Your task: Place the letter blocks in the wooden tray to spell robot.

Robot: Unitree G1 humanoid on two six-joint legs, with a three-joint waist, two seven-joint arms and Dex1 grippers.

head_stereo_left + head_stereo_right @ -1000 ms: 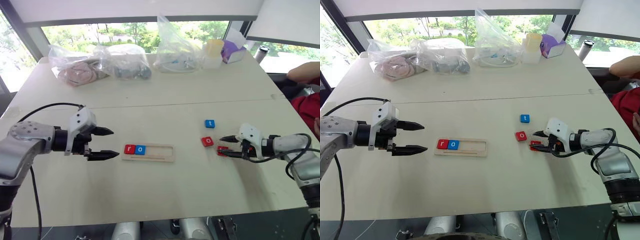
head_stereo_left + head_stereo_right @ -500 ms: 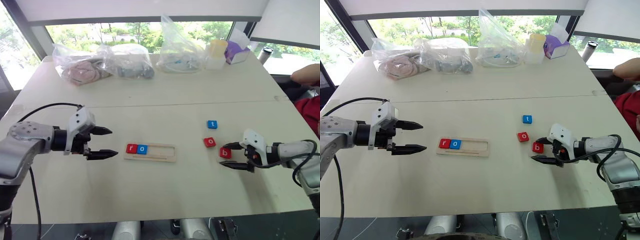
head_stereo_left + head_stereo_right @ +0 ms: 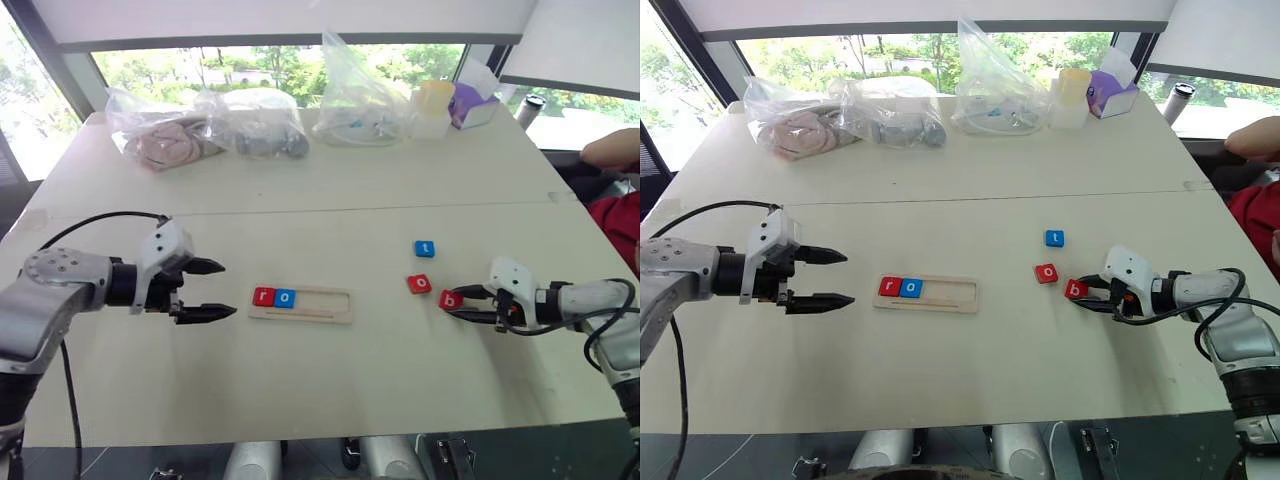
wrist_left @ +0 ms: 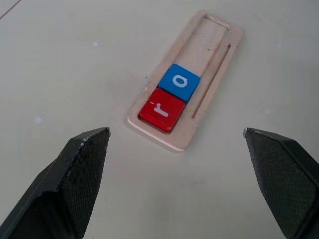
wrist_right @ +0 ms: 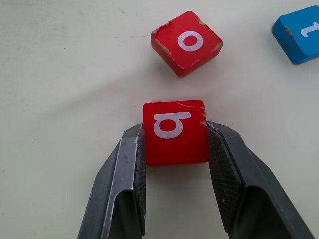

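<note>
White bench [image 3: 330, 190] by the windows: wooden tray [image 3: 300, 304] holds red r block [image 3: 263, 296] and blue o block [image 3: 285, 298] at its left end. Right claw [image 5: 175, 144], spread half a second ago, has now clamped the red b block [image 5: 174, 130], near red o block [image 5: 186, 42] and blue t block [image 3: 424, 248]. Left claw [image 3: 215, 290] hangs wide open and empty, just left of the tray, unchanged.

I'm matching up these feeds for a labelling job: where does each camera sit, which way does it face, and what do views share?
Left eye view: on the head, looking forward and down over the table; both arms show, left gripper at left.
Right eye view: same head camera's other eye, same scene.
Left wrist view: on the left wrist, looking at the wooden tray holding the r block and blue o block; open jaws frame it.
Right wrist view: on the right wrist; right gripper clamps the b block.
Shared: the head views also show the tray and b block.
</note>
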